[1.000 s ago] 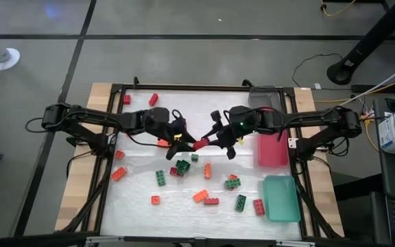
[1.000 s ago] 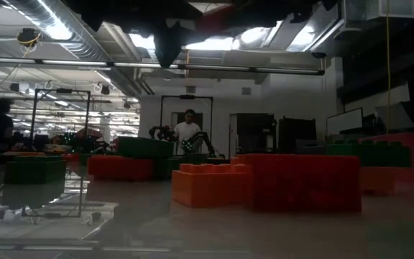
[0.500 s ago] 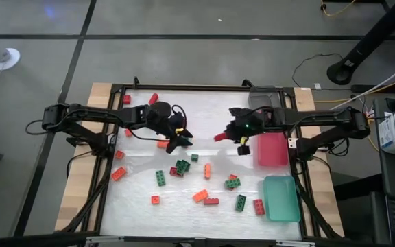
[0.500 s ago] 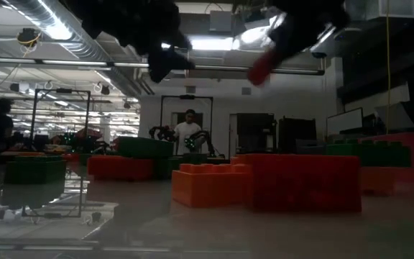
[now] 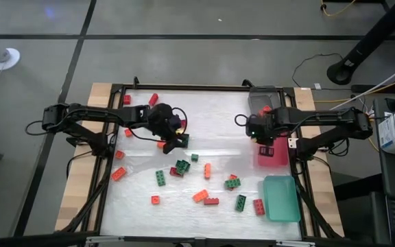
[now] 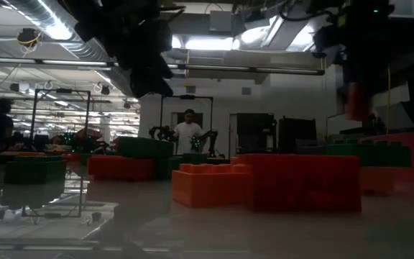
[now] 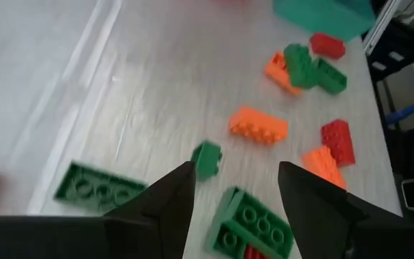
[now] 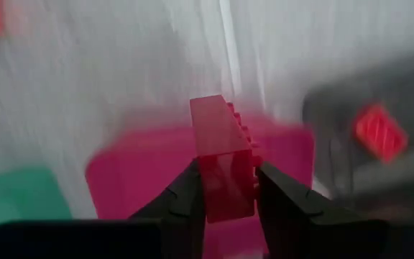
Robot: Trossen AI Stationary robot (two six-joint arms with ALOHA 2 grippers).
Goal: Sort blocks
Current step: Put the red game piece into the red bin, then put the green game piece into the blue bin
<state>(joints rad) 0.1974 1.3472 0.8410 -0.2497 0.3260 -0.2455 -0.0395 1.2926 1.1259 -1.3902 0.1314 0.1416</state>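
My right gripper (image 5: 260,134) points down over the far-left part of the pink tray (image 5: 274,155), shut on a red block (image 8: 221,162). The same block shows in the low view (image 6: 356,101). My left gripper (image 5: 175,141) hangs open and empty over the table's middle, slanting down. Beyond its fingers (image 7: 169,205), loose green blocks (image 7: 254,226) and orange blocks (image 7: 259,124) lie flat on the table. Further red, orange and green blocks (image 5: 182,166) are scattered across the near half of the table. My right gripper pinches the red block's two broad sides (image 8: 208,193) between its two fingers, at one end of the block. The fingers come from above, pointing down, and lie along the block. The block's free end juts out past the fingertips, studs (image 8: 249,144) to one side. It is lifted clear above the pink tray.
A grey tray (image 5: 262,97) at the far right holds a red block (image 8: 379,131). A teal tray (image 5: 281,197) lies at the near right. Red blocks (image 5: 153,99) lie at the far left, an orange one (image 5: 118,173) near the left edge. A black frame rims the table.
My right gripper has carried the red block from the table's middle toward the right edge, out over the pink tray. It has tipped from nearly level to pointing down. My left gripper has drawn back a little toward the left and tipped further down.
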